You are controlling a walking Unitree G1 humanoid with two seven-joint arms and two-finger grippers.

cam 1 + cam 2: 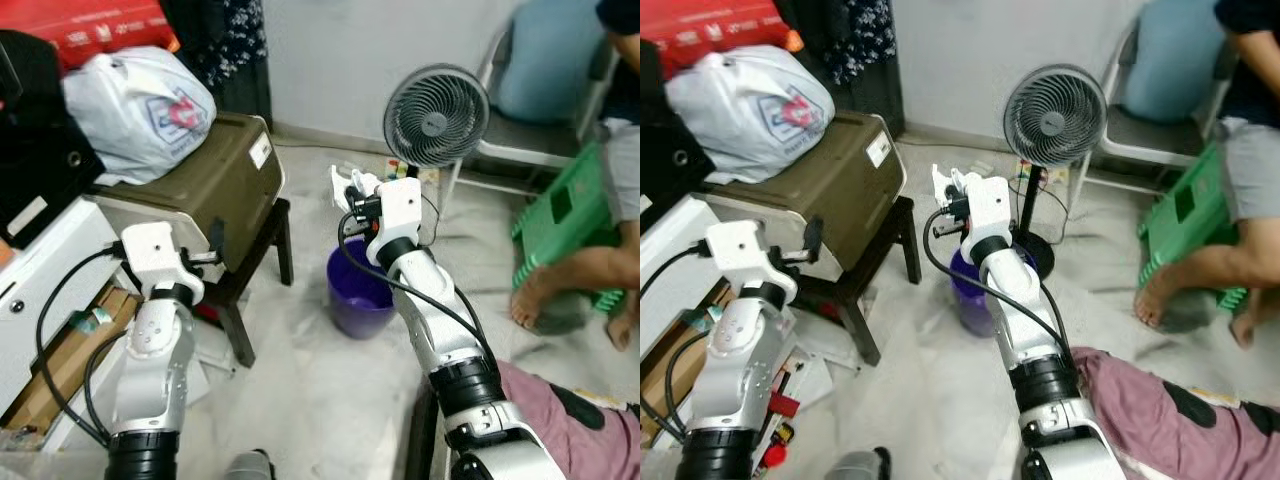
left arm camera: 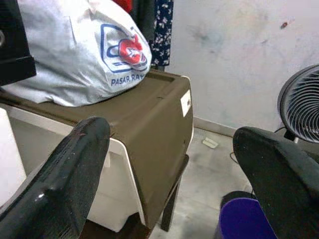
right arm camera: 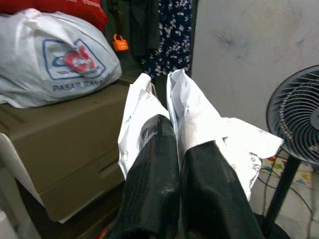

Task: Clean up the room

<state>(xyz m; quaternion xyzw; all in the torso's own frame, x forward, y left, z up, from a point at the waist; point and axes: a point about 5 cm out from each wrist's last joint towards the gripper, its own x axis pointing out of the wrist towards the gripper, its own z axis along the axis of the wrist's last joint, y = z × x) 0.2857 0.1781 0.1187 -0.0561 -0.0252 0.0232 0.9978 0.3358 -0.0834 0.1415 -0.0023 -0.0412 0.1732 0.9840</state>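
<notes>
A brown storage box (image 1: 215,180) sits on a dark wooden stool (image 1: 262,262) at the robot's left, with a stuffed white plastic bag (image 1: 135,110) on its lid. Across the floor stands a grey fan (image 1: 436,115), and near it a person sits with a bare foot (image 1: 527,297) beside a green plastic stool (image 1: 563,225). Between the wooden stool and the fan, on the floor, is a purple bin (image 1: 357,295), which looks like the place for rubbish.

The right gripper (image 1: 352,185) is raised above and just behind the bin, its two black fingers (image 3: 149,189) pressed together on a piece of crumpled white paper (image 3: 199,119). The paper sticks up past the fingertips in two folded flaps and hangs out to one side. It should be very light, soft and easily creased, so it needs little force and cannot break; the risk is that it slips, tears at a fold, or clings to a finger when let go. The grip is low on the paper, near its bunched middle, which seems the soundest place, since the loose edges would only bend away.

The left gripper (image 1: 208,255) is held beside the front of the brown box, its fingers (image 2: 65,169) spread wide with nothing between them.
</notes>
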